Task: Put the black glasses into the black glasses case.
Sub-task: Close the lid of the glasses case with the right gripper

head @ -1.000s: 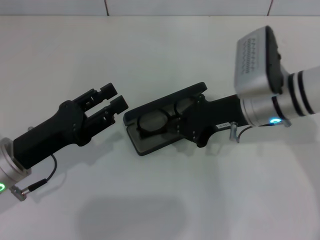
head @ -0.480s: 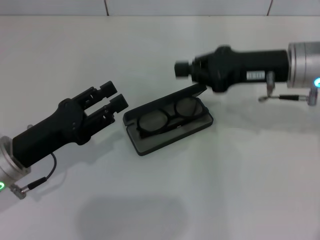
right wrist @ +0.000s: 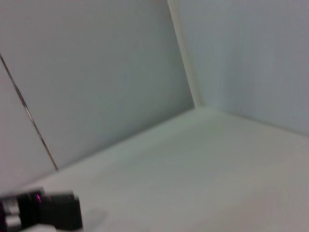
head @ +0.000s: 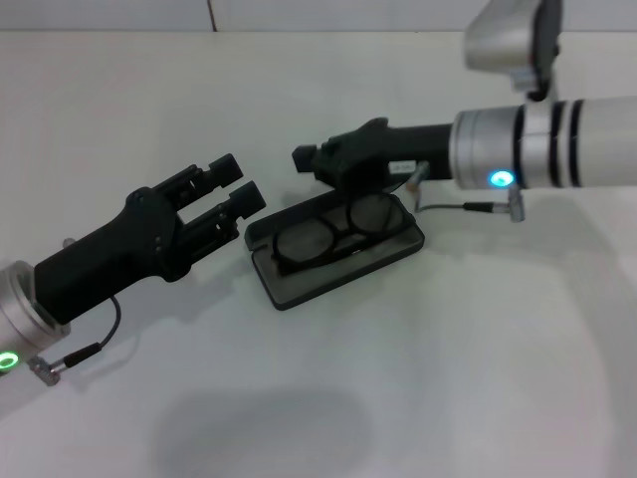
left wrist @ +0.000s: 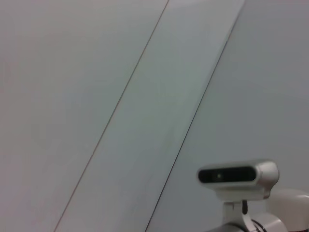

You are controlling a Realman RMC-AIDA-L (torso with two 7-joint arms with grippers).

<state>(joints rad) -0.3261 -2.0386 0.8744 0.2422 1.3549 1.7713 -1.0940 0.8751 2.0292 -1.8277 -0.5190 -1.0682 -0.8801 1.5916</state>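
The black glasses (head: pixel 333 235) lie folded inside the open black glasses case (head: pixel 383 257), lenses facing up on its grey lining. The case's lid (head: pixel 289 217) stands raised along the far edge. My left gripper (head: pixel 239 182) is open and empty, just left of the case's left end, pointing at it. My right gripper (head: pixel 306 158) reaches in from the right and hovers over the far edge of the lid, holding nothing that I can see. Neither wrist view shows the glasses or the case.
The case sits mid-table on a plain white surface (head: pixel 448 378). A white wall (head: pixel 119 12) runs along the back. The left wrist view shows the wall and my right arm's wrist camera (left wrist: pixel 238 175).
My right arm has swung left, away from the case interior to the far side of the lid. My left gripper has edged slightly closer to the case. The glasses stay in the case.
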